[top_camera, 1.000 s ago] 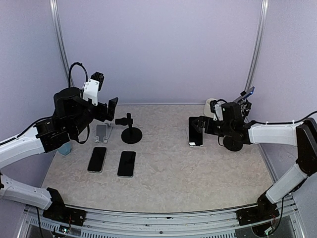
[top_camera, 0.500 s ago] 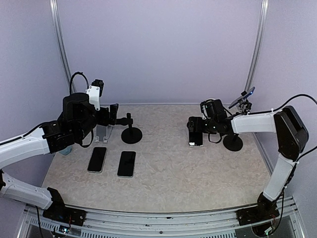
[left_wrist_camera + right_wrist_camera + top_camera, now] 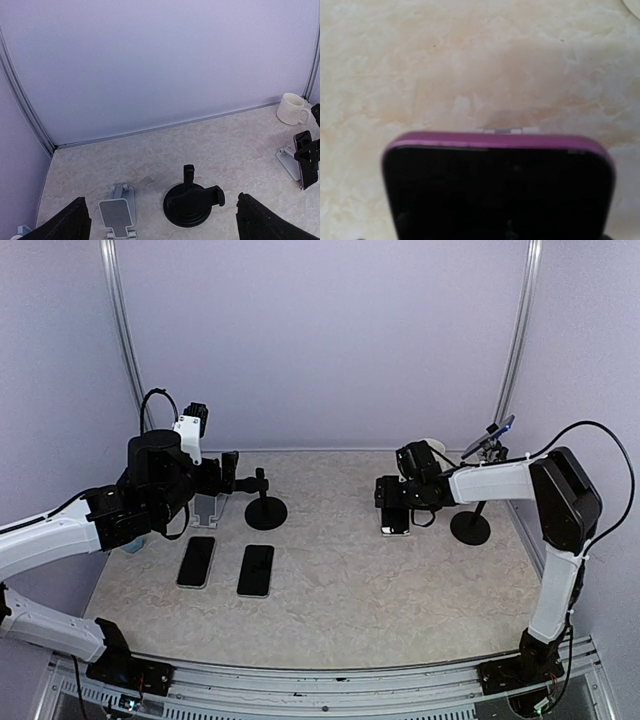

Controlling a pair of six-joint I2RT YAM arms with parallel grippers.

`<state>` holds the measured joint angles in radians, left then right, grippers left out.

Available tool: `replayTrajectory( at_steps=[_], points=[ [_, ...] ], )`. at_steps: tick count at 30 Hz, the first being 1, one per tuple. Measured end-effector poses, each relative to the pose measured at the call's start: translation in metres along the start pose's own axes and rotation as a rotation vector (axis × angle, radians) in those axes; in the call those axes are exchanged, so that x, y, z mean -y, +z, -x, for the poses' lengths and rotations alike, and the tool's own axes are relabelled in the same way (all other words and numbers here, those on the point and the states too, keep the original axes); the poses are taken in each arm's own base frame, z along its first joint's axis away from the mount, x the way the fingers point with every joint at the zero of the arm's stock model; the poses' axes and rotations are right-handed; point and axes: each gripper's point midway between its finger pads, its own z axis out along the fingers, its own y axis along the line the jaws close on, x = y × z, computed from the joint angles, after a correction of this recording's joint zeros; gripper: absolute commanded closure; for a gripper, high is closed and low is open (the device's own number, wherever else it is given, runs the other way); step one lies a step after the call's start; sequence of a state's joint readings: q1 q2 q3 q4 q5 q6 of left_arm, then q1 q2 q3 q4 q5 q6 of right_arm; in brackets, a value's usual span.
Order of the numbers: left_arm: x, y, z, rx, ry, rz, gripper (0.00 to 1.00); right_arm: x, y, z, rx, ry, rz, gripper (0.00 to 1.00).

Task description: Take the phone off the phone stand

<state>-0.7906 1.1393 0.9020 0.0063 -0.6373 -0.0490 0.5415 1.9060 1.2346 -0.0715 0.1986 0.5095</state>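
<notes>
marbled tabletop, purple-cased phone (image 3: 497, 190) leaning in its white stand (image 3: 287, 161) just left of the mug (image 3: 428, 452), right gripper (image 3: 392, 495) jaws apart over its top edge, left gripper (image 3: 230, 475) also apart far left of the mug; off-centre pinch could tip stand or drop phone.

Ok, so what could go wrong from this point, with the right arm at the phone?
1. The right fingers are open right at the purple-cased phone, which leans on a small white stand. Closing off-centre could push the phone over or drag the stand along.
2. The right forearm passes close to the tall stand carrying another phone; lifting back might knock it.
</notes>
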Motion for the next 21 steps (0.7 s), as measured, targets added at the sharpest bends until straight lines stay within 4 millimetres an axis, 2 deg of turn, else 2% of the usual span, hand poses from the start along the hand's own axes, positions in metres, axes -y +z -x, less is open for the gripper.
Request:
replayTrajectory(
  at_steps=[9, 13, 17, 21],
  points=[
    [0.0, -0.002, 0.002, 0.005, -0.004, -0.002, 0.01, 0.005, 0.006, -0.008, -0.017, -0.015, -0.062, 0.14],
    [-0.001, -0.003, 0.004, 0.011, -0.008, -0.002, 0.01, 0.007, 0.007, -0.007, -0.015, -0.015, -0.08, 0.14],
    [-0.001, -0.003, 0.004, 0.012, -0.008, -0.003, 0.01, 0.009, 0.01, -0.01, -0.026, -0.01, -0.092, 0.08],
    [-0.002, -0.004, 0.005, 0.015, -0.01, -0.003, 0.01, 0.01, 0.016, -0.015, -0.043, -0.004, -0.104, 0.08]
  ],
)
